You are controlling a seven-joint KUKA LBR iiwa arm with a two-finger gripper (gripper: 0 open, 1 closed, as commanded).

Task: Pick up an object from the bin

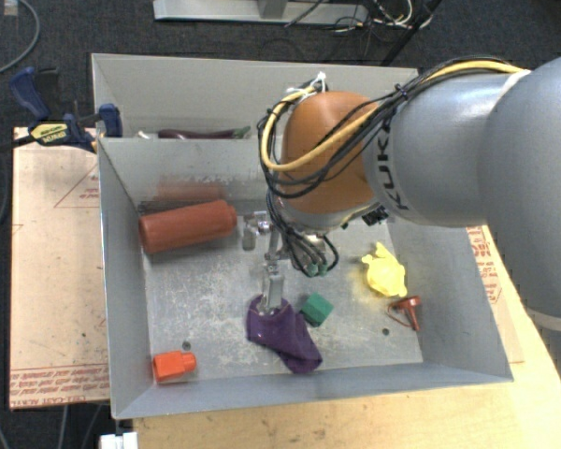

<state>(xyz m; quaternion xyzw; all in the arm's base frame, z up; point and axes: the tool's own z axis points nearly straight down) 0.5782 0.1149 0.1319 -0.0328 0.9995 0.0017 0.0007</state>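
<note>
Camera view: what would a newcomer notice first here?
The big grey arm with its orange cover reaches in from the right, its gripper down over a purple cloth at the bin's front middle. A red-brown cylinder lies at the left rear, a yellow lump at the right.

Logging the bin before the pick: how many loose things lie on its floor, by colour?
Red-brown cylinder: 1
Purple soft thing: 1
Green block: 1
Yellow thing: 1
Orange block: 1
Small dark red piece: 1
Total: 6
</note>
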